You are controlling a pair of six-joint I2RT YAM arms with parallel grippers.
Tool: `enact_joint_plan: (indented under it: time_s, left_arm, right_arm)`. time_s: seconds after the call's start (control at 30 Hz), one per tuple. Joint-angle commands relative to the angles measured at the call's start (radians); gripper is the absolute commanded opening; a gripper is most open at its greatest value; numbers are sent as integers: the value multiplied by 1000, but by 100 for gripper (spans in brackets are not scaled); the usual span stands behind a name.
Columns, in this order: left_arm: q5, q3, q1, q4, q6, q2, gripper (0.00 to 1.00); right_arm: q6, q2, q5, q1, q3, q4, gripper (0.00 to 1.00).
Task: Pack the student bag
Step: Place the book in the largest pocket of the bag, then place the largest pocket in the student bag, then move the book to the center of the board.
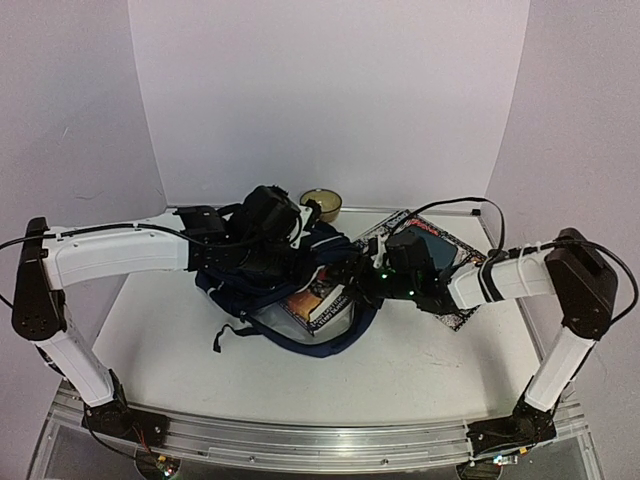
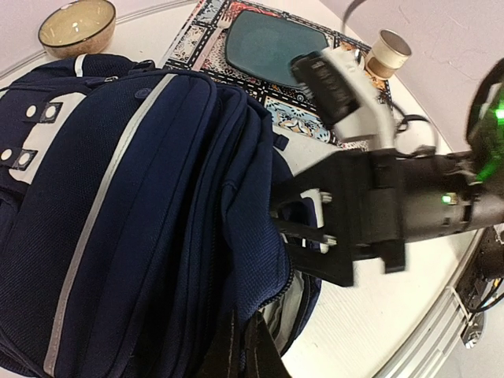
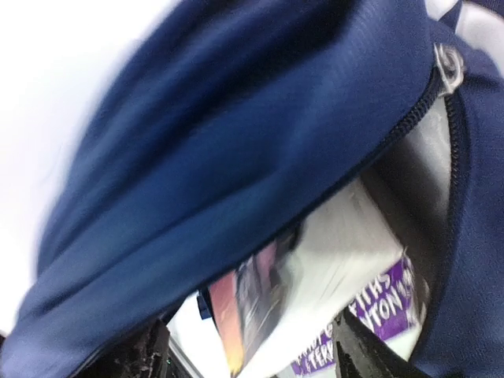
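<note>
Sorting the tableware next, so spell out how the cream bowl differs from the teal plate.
The bowl is cream and round; the teal plate is dark and squarish with rounded corners. The bowl is deep-walled, the plate flat. The bowl stands on the bare table, the plate lies on a patterned mat. Both look empty and sit outside the navy backpack.

Soft, even light; student bag (image 3: 236,157) blurred at right wrist.
</note>
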State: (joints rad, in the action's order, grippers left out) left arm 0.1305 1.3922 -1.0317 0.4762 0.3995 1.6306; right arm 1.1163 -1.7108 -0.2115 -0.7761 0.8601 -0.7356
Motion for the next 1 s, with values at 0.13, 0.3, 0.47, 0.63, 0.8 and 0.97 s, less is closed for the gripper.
enact_joint_plan:
  time_s: [0.13,0.3,0.47,0.63,0.8,0.97]
  left_arm:
    - [50,-8,0,-103,4,-118,32]
    - [75,-38,66,-75,-5,-175,56]
    - [97,-82,250,-14,-26,-201,75]
    - [153,-93,446,40,-89,-132,84]
    - [211,-49,591,47,-165,-14,88]
    - [191,52,742,54,-204,144,91]
  right_arm:
    - [-150,204,-2,-5,-102,124,88]
    - [-232,369,63,-4,-185,226,98]
    - [-367,552,197,-3,-191,386,98]
    - [-465,732,344,-3,-210,431,98]
    - [-520,869,448,-3,-237,431,98]
    - [-594,921,451,-3,-262,387,98]
